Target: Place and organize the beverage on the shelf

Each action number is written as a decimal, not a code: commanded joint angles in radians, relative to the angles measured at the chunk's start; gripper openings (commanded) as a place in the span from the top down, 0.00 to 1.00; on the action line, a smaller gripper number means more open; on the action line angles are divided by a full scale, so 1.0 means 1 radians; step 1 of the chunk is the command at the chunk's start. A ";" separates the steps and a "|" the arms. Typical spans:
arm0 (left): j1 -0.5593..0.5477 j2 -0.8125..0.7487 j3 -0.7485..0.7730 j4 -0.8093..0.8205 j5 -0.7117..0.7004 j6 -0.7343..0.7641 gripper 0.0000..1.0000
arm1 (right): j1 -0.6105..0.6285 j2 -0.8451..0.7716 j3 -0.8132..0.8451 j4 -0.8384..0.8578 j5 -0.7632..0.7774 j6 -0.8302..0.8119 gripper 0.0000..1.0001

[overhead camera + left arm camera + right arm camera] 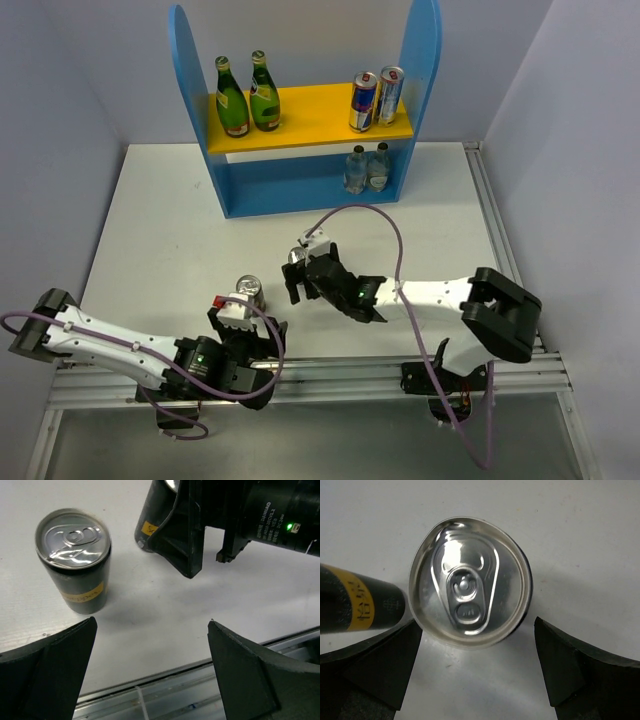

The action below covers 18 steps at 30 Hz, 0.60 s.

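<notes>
As we log it, right gripper [477, 625] gapes just beside can [470, 582] | left gripper [152, 624] gapes near second can [75, 560] | shelf [310, 112] holds six other drinks [265, 95].

White-and-black twin arms
Left arm [110, 345] and right arm [437, 292]: white links, black joints, black wedge-shaped jaws, purple cables [400, 255], green lights [358, 296] behind the jaws.
</notes>
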 commanded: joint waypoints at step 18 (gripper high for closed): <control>0.378 -0.097 -0.233 0.851 0.152 0.734 0.01 | 0.006 0.252 0.119 0.236 0.277 -0.001 0.49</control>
